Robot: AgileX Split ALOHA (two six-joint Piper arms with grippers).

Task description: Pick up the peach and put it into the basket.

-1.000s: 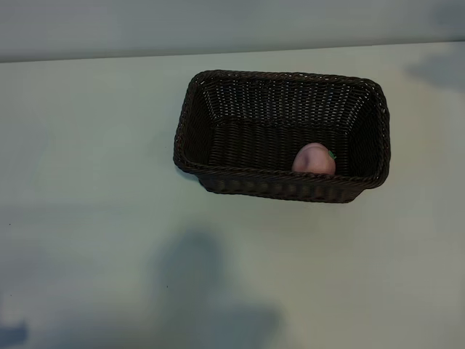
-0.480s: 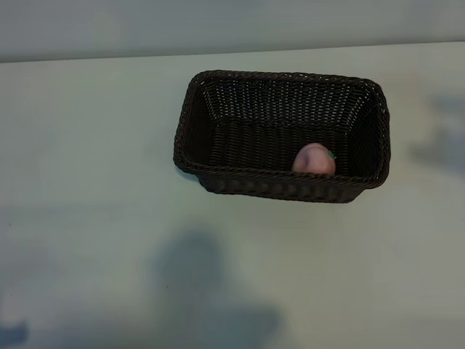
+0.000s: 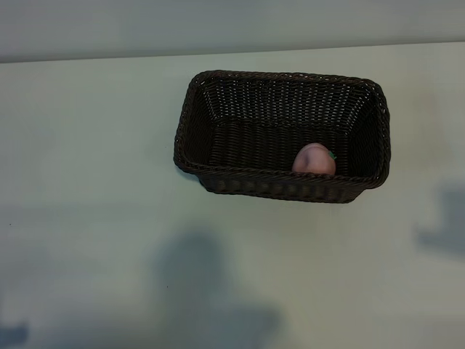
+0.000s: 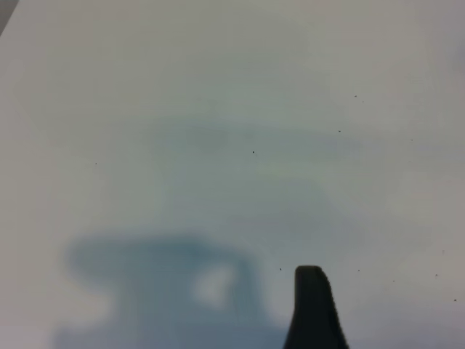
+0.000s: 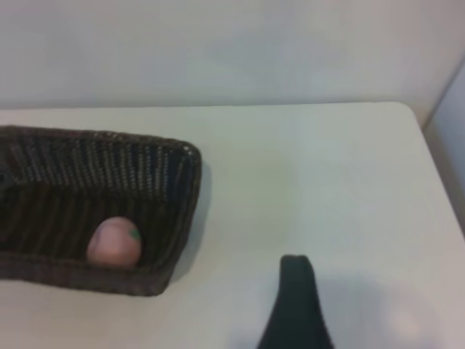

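We judge the task as good as done: the peach (image 3: 314,159) lies inside the basket (image 3: 190,116), on its floor against the near wall and toward the right-hand end, with its small green leaf showing at one side. Nothing holds it. The right wrist view shows the same: peach (image 5: 114,242) resting in the corner of the basket (image 5: 182,196), and only one dark finger of the right tool (image 5: 296,302) in sight, clear of the basket and over bare worktop (image 5: 327,174). That tool stands wide and carries nothing. The left tool (image 4: 312,305) hangs over bare worktop, also wide and empty, with no task thing near it. What is left, as far as we can tell, is only for the arms to settle at rest.

Against the earlier exterior frames, basket and peach lie exactly where they were. The one change is the grey shadow at the right edge of the worktop, which has slid from beside the basket's far end toward the near side.
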